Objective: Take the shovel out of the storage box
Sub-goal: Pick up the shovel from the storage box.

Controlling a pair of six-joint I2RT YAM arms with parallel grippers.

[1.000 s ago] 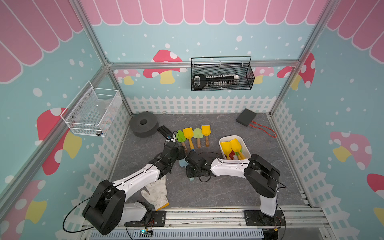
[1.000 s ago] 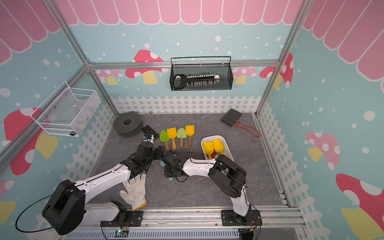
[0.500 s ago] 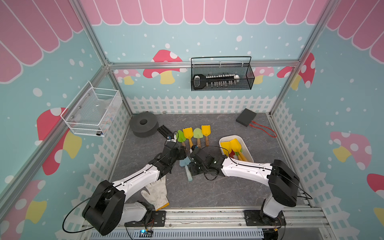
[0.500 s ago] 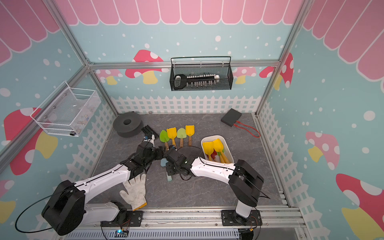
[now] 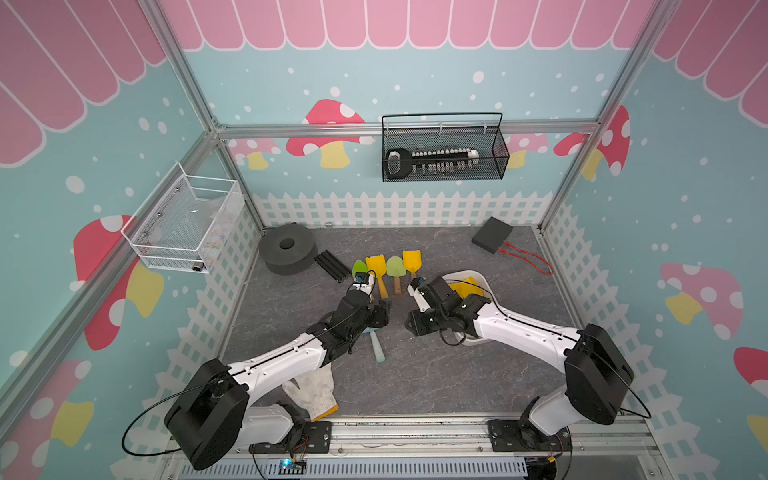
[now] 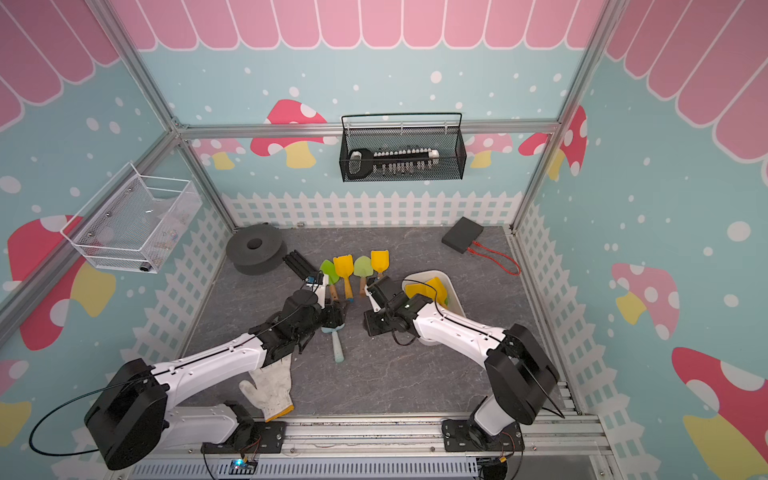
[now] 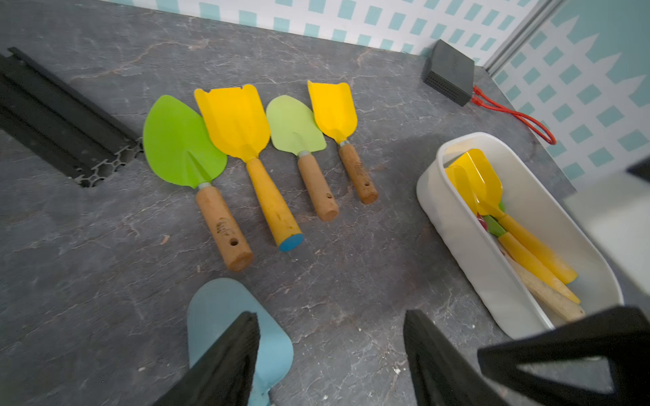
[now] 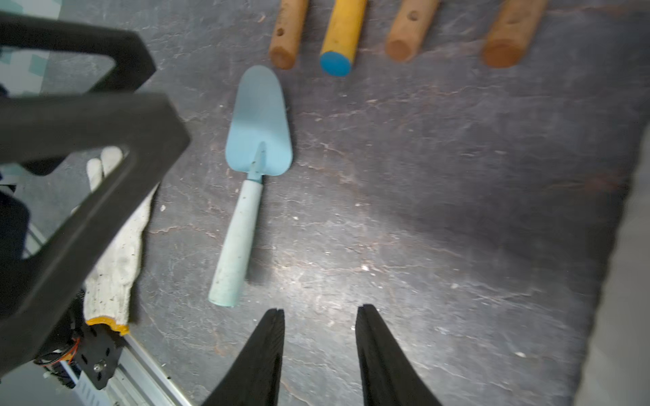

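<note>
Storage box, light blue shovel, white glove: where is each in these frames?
storage box (image 7: pixel 464 242): left wrist view, on its outer side wall.
light blue shovel (image 8: pixel 259 130): right wrist view, on the middle of its blade.
white glove (image 5: pixel 312 388): in a top view, on the palm.

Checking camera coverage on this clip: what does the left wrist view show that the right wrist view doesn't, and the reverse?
Only the left wrist view: the blades of the four shovels in a row, the storage box with yellow shovels inside, and the black box with its red cord. Only the right wrist view: the blue shovel whole, handle included, and the white glove. Both: the blue shovel's blade, the row's handle ends, the grey floor.
</note>
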